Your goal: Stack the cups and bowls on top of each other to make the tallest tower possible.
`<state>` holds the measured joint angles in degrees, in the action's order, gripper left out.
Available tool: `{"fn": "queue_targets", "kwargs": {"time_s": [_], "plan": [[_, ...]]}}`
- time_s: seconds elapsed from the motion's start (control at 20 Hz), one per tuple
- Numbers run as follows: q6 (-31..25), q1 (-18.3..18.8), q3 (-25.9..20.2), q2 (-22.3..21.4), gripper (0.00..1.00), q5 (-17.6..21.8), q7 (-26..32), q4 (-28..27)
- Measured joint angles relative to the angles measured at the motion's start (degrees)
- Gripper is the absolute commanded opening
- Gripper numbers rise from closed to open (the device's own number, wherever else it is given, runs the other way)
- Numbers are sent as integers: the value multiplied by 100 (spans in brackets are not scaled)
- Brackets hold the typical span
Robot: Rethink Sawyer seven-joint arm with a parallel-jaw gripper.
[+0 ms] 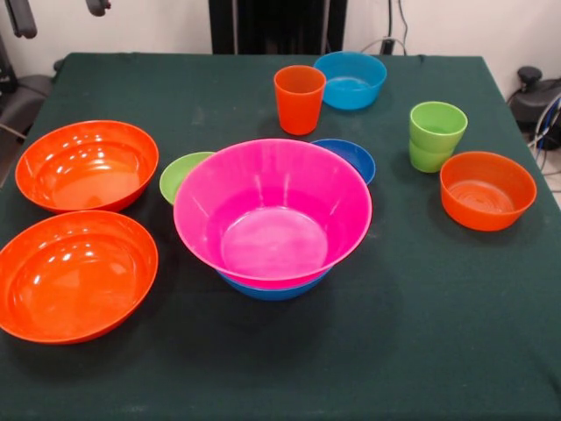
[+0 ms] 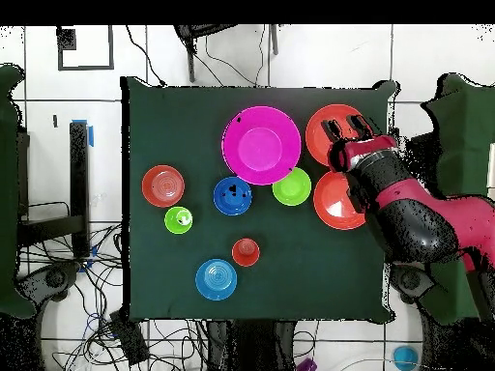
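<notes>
The large orange bowl (image 1: pixel 77 275) lies nearest the camera, with a second large orange bowl (image 1: pixel 86 165) just behind it. From overhead, the gripper (image 2: pixel 350 129) hangs over these two orange bowls at the table's edge; its fingers are wide open. Just beside the gripper stands the tower (image 1: pixel 273 219): the pink bowl nested in a blue one. The small lime green bowl (image 1: pixel 182 174) and the dark blue bowl (image 1: pixel 349 158) touch or nearly touch it. Well apart from the gripper are the orange cup (image 1: pixel 299 98), light blue bowl (image 1: pixel 351 80), stacked green cups (image 1: pixel 436 136) and small orange bowl (image 1: pixel 487 189).
</notes>
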<state>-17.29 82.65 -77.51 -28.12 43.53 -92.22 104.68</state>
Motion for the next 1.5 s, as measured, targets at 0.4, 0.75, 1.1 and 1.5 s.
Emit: {"fn": "queue_targets", "kwargs": {"time_s": [0.4, 0.75, 1.1, 1.5], "plan": [[-217, 0, -103, 241, 100, 2, 11, -1], [-331, 1, -107, 344, 100, 11, 11, -2], [-369, 1, -107, 386, 100, 36, 11, -1], [-370, 20, -110, 386, 100, 211, 11, 3]]}}
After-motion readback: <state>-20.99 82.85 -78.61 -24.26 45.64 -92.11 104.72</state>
